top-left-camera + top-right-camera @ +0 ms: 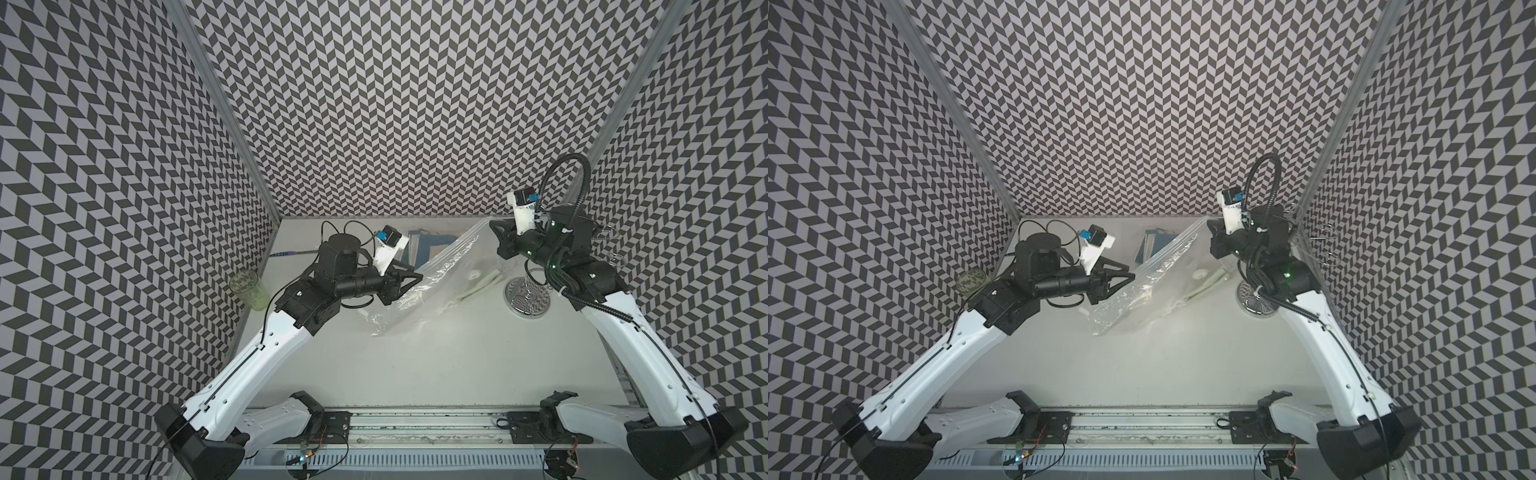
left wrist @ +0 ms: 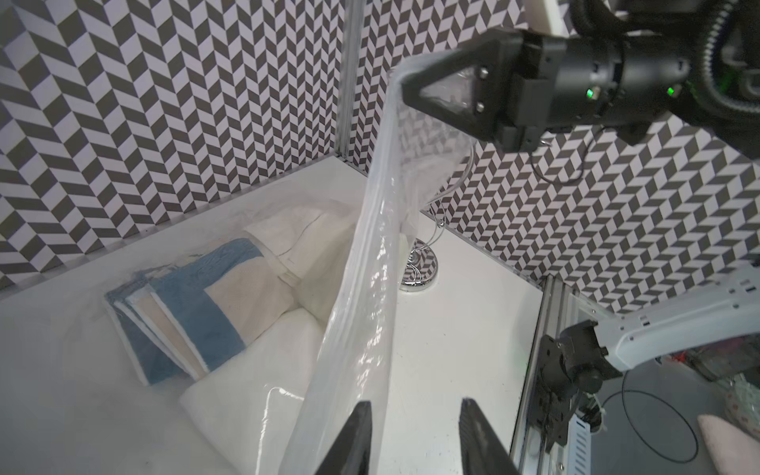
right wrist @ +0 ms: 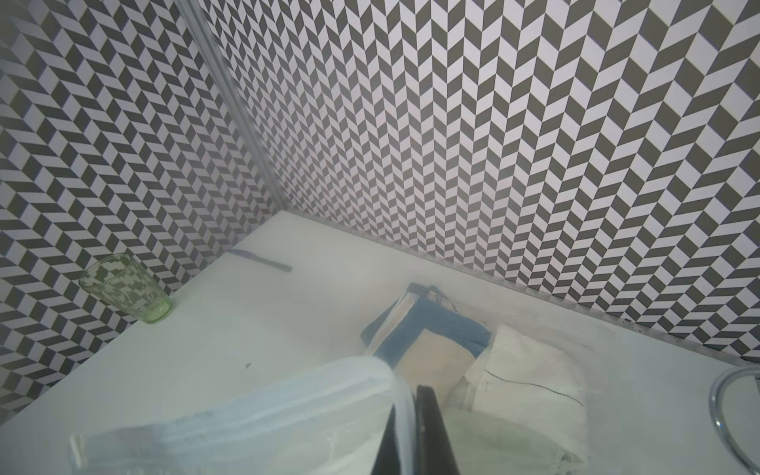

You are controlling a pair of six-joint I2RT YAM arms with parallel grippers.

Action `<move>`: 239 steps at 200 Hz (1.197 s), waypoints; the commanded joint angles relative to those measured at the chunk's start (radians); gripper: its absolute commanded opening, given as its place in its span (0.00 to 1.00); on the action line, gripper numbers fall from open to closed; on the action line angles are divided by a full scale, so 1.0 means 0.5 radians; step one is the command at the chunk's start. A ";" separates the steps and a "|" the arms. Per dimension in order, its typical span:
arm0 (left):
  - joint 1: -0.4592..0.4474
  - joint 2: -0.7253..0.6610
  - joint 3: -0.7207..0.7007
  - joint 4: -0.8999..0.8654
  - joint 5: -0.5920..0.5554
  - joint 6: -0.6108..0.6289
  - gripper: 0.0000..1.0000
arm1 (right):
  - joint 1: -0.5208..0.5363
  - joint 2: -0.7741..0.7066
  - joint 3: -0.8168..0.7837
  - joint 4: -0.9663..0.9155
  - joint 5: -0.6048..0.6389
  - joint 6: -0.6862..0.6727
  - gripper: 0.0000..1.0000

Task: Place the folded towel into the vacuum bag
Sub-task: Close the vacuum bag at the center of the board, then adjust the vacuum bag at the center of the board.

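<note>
Folded blue-and-beige towel (image 1: 428,245) at 12 o'clock on desk (image 1: 415,374), behind hazy clear plastic vacuum bag (image 1: 449,266); I can't tell if inside. Right gripper (image 2: 405,88) clamps raised bag edge; left gripper (image 2: 413,407) apart.

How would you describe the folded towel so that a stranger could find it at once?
Look at the white table and follow it to its far wall. There, behind the raised vacuum bag, lies the folded towel. It shows blue and beige blocks, while the cloth next to it is plain white with a thin dark line.
</note>
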 commanded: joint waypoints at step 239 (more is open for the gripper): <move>0.291 1.832 0.151 0.829 -0.067 -0.510 0.26 | 0.428 -0.334 -0.962 -0.114 0.118 -0.036 0.14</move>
